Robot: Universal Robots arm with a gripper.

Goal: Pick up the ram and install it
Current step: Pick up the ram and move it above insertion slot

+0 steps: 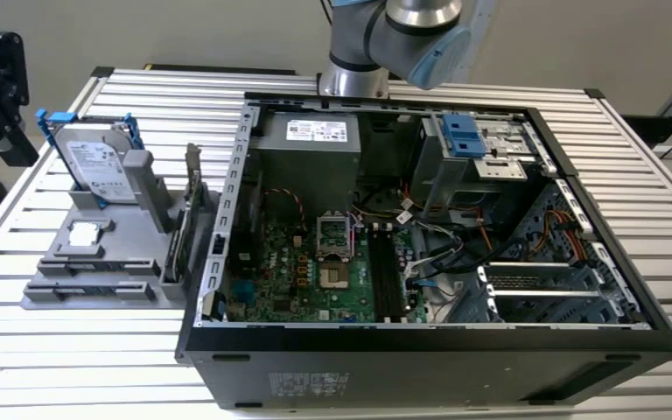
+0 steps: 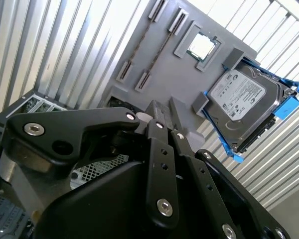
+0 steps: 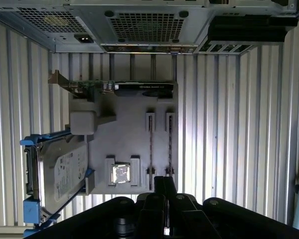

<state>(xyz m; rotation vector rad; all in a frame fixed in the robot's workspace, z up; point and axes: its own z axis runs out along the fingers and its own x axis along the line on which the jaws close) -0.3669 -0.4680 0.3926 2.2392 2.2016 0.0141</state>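
Two ram sticks [image 3: 150, 144] [image 3: 169, 144] stand on edge side by side in the end brackets of a grey holder [image 3: 124, 134]. In the second wrist view they show as thin dark lines [image 2: 139, 52] [image 2: 162, 47]. My gripper [image 3: 164, 183] hangs well above the holder, over the end of the sticks nearest the CPU chip [image 3: 120, 174]. Its fingers [image 2: 157, 117] are shut together with nothing between them. In the exterior view the holder [image 1: 120, 241] sits at the left, beside the open computer case [image 1: 430, 341]. The motherboard's long memory slots [image 1: 385, 271] lie inside the case.
A silver hard drive [image 3: 60, 174] in blue rails leans on the holder's side [image 1: 97, 166]. An upright card with a metal bracket [image 3: 139, 89] stands at the holder's end next to the case. The arm's base [image 1: 353, 79] stands behind the case on the slatted metal table [image 1: 80, 350].
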